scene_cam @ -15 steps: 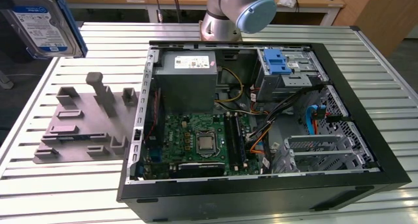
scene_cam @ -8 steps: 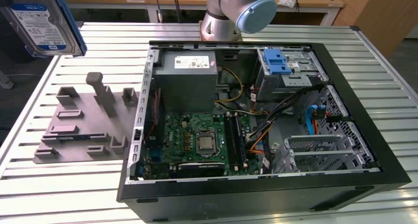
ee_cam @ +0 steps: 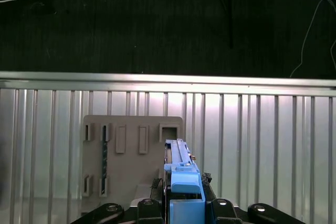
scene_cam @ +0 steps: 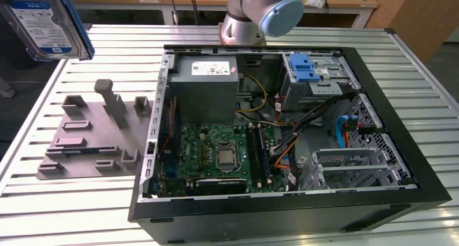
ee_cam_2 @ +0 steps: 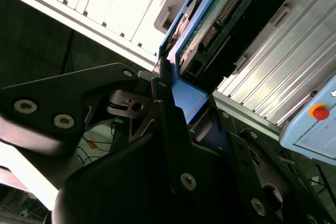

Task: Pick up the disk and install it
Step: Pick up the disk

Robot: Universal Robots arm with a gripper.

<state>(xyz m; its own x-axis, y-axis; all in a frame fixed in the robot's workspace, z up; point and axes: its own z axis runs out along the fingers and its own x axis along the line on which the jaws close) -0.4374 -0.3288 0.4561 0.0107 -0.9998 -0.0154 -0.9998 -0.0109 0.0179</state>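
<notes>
The disk (scene_cam: 44,21) hangs raised at the exterior view's far left, partly cut off by the frame edge, well apart from the open computer case (scene_cam: 287,203). In the first wrist view the gripper (ee_cam: 184,203) pinches its blue bracket, with the fingertips in view on either side of it

I can make out no print from here. The disk (scene_cam: 44,21) carries a blue-and-white label (scene_cam: 37,14) whose lines of text are too fine for me to read. The grey power supply (scene_cam: 204,95) inside the computer case (scene_cam: 287,216) has a white sticker (scene_cam: 210,69), with marks just as illegible to me.
</notes>
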